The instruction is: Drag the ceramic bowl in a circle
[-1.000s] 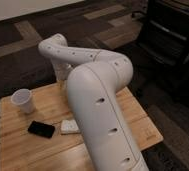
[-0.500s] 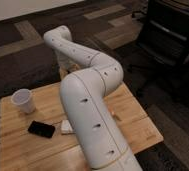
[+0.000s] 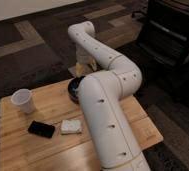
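One ceramic bowl [image 3: 74, 90], one white cup [image 3: 23, 100], one black flat device [image 3: 41, 129] and one small white block [image 3: 70, 126] lie on the wooden surface [image 3: 18, 147]. There is one arm [image 3: 108, 117] with one end effector [image 3: 84, 66].

The ceramic bowl sits by the far edge of the surface, about midway along that edge. It stands upright with its mouth facing up. Being round, it has no long axis and points no particular way. Only its left part shows, since the thick white arm crosses in front of its right side.

The end effector shows right by the bowl in the picture, with the arm looping up and back down to it. It is partly open, but whether it touches the bowl cannot be told.

The cup stands upright near the left edge. The black device lies toward the near-left corner, and the white block is just to its right, close to the arm. A dark chair [image 3: 173, 30] stands on the carpet [image 3: 33, 60] past the far-right corner
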You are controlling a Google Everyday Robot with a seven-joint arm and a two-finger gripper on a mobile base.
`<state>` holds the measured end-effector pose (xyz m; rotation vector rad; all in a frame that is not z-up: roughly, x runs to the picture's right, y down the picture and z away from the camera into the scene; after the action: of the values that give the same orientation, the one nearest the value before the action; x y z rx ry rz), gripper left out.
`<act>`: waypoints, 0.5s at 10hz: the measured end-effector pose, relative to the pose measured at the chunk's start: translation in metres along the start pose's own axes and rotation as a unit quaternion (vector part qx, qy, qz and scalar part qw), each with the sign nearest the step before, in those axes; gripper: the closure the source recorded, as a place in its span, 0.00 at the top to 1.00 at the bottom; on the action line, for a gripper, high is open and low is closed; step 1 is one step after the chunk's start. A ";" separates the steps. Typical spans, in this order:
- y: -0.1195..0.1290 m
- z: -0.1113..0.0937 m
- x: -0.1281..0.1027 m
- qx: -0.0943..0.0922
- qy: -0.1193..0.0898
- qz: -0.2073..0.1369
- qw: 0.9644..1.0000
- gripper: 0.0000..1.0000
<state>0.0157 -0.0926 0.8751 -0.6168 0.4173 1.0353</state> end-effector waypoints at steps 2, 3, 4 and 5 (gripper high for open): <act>-0.011 -0.001 0.036 -0.004 -0.001 0.019 1.000 0.65; -0.004 -0.003 0.066 0.000 0.000 0.027 1.000 0.65; 0.004 -0.005 0.086 0.004 0.001 0.036 0.999 0.65; 0.017 -0.008 0.112 0.011 -0.001 0.052 0.999 0.65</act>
<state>0.0512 -0.0171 0.7978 -0.5790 0.4627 1.1292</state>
